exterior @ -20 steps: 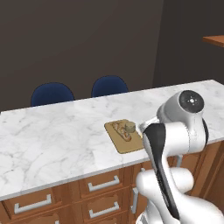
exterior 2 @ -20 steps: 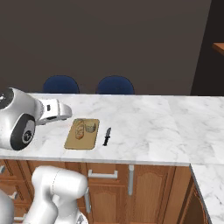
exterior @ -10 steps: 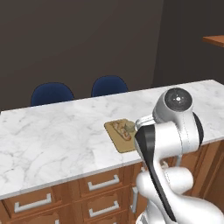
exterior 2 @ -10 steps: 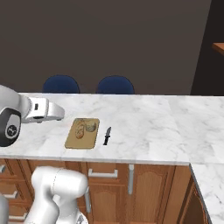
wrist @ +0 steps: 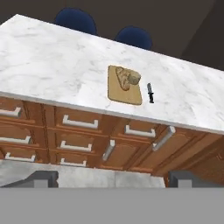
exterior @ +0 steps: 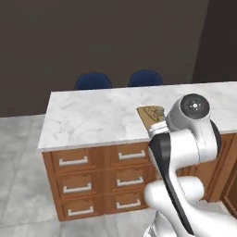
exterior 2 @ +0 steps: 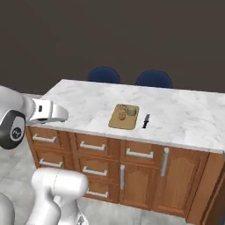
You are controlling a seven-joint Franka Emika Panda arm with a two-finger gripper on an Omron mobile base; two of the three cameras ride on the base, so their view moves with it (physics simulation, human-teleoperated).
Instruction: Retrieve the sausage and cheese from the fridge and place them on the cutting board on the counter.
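The tan cutting board [exterior 2: 118, 123] [wrist: 124, 94] [exterior: 147, 112] lies on the marble counter [exterior 2: 184, 118] [wrist: 52, 61] [exterior: 92, 115]. On it rest a tan speckled loaf [exterior 2: 121, 115] [wrist: 124, 78] and, touching it, a small pale greyish chunk, the cheese [exterior 2: 131, 111] [wrist: 134, 78]. My gripper [wrist: 113, 179] is open and holds nothing. It hangs well in front of the counter, out over the floor, looking down at the board. The sausage and the fridge are out of view.
A thin black knife [exterior 2: 145, 119] [wrist: 150, 92] lies just right of the board. Two blue chairs [exterior 2: 103, 75] [exterior 2: 154, 79] stand behind the counter. Brown drawers with silver handles [wrist: 78, 122] face me. Grey floor [exterior: 23, 176] lies open past the counter's left end.
The whole picture has shifted: the base has backed off, so the counter stands farther away with its drawers, left end and floor in sight. The gripper stays open.
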